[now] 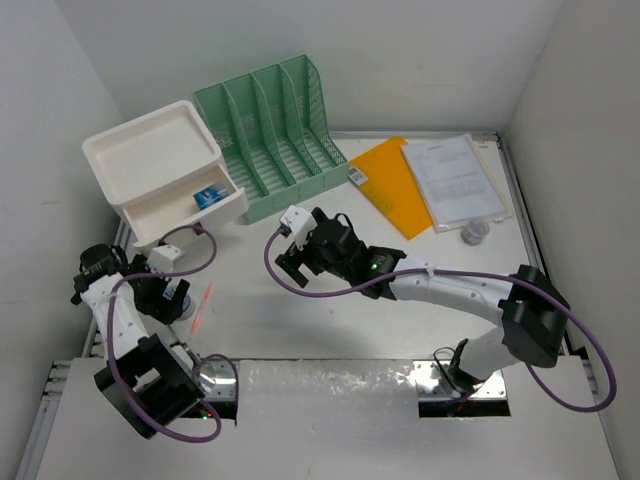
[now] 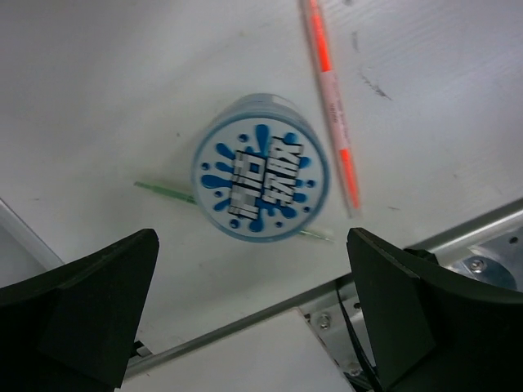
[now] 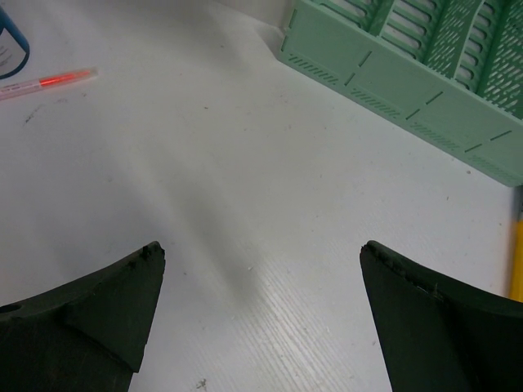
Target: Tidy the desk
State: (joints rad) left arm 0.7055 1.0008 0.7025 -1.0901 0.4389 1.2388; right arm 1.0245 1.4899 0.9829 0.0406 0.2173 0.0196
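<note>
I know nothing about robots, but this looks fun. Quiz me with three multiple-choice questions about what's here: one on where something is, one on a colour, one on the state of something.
1. Where is the orange folder?
A. in the white drawer
B. flat on the desk, right of the file rack
C. standing in that rack

2. What colour is the file rack?
A. black
B. red
C. mint green

3. How is the left gripper?
A. open above the round tub
B. shut on the tub
C. shut on a pen

Answers: 1 B, it lies flat beside the rack's right end. 2 C, plain from above. 3 A, its fingers stand wide apart and touch nothing.
</note>
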